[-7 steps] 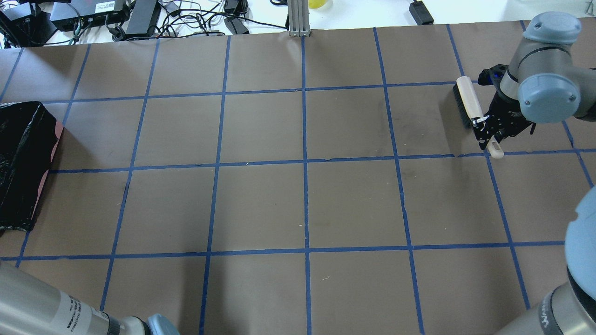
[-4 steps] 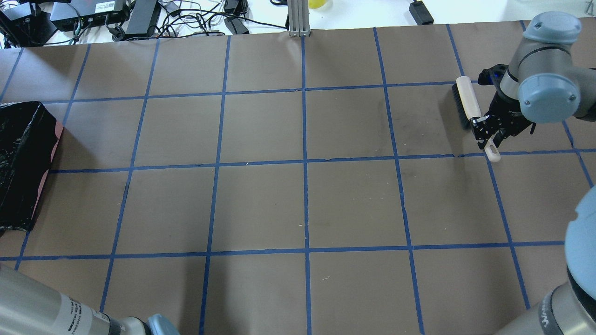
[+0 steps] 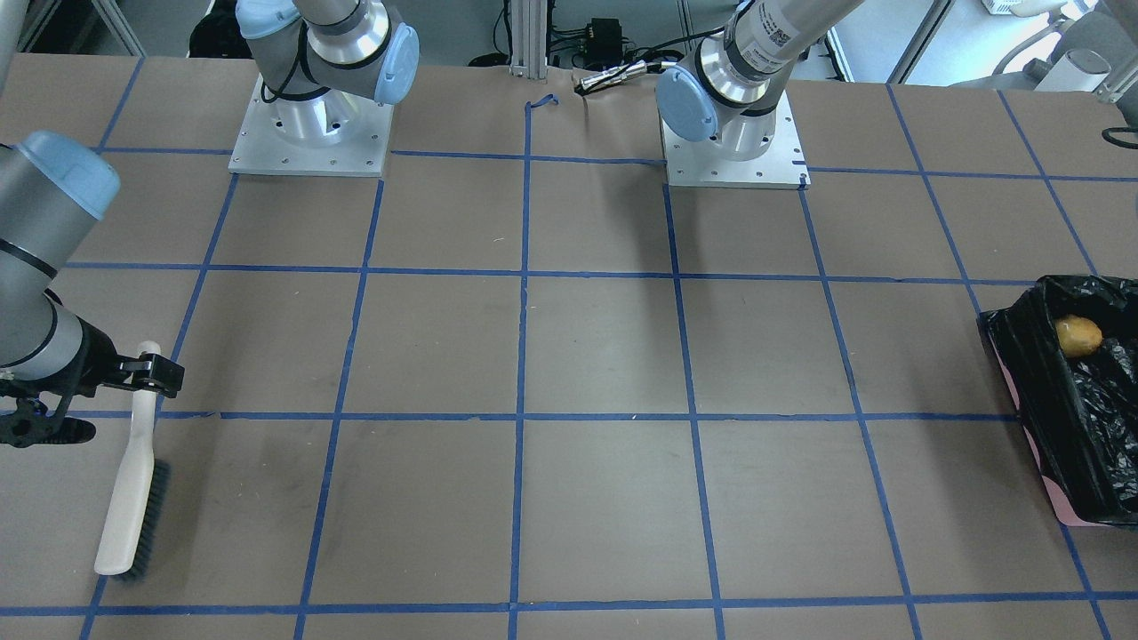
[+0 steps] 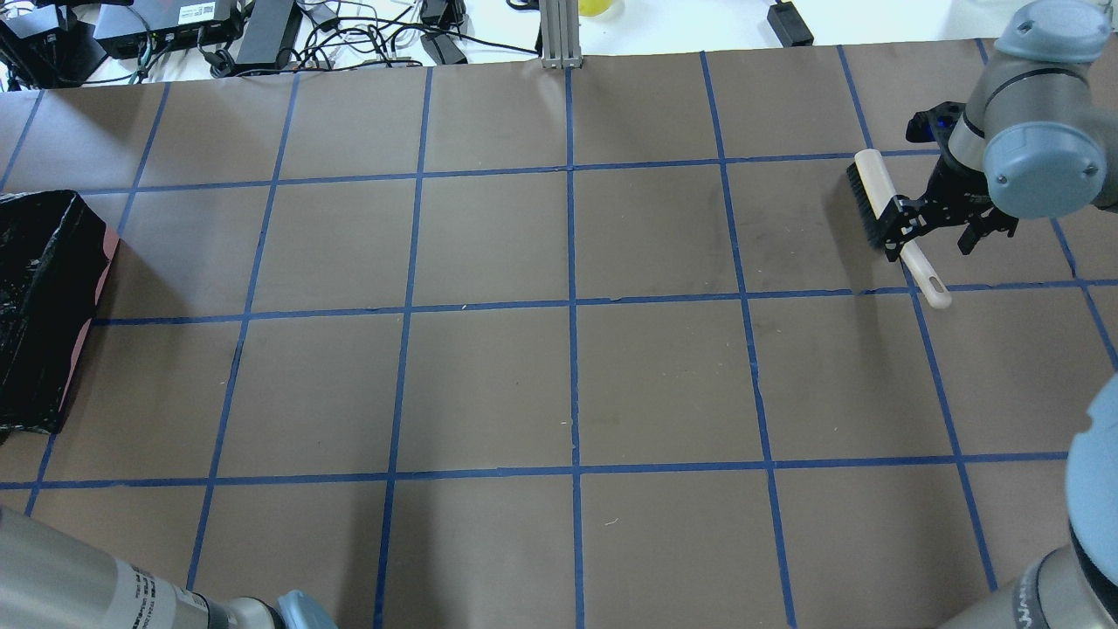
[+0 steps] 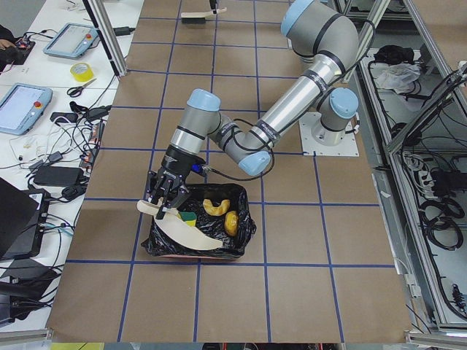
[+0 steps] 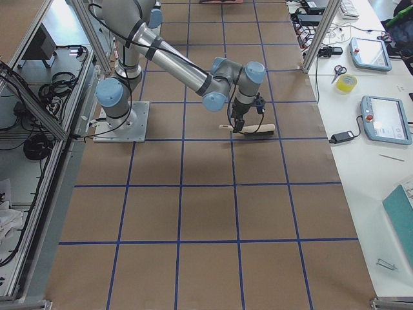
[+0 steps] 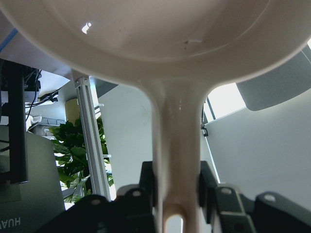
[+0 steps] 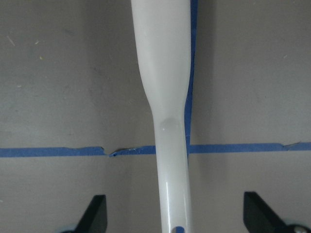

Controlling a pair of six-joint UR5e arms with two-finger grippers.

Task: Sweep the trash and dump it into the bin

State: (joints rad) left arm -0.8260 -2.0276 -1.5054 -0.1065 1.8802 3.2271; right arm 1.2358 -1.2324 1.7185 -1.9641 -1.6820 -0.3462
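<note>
Where brown paper covered the table (image 4: 489, 384), blue tape split it into squares. Cables (image 4: 367, 31) and power bricks sat past the far edge, with a teach pendant (image 5: 69, 38) and a yellow tape roll (image 5: 80, 71) on the side bench. The brush (image 4: 876, 183) lay on the paper near the right end. The right gripper (image 8: 177, 213) hung over its handle, fingers spread wide and clear of it. Overhead caught only the bin (image 4: 39, 297) at the left end. Exterior left showed more: left gripper (image 5: 164, 200) clamped on the dustpan (image 5: 191, 235) handle, pan tilted over the bin. Inside the black bag lay the potato-like lump (image 5: 231, 223), orange peel piece (image 5: 214, 208) and green sponge wedge (image 5: 190, 217). The front view showed just the lump.
</note>
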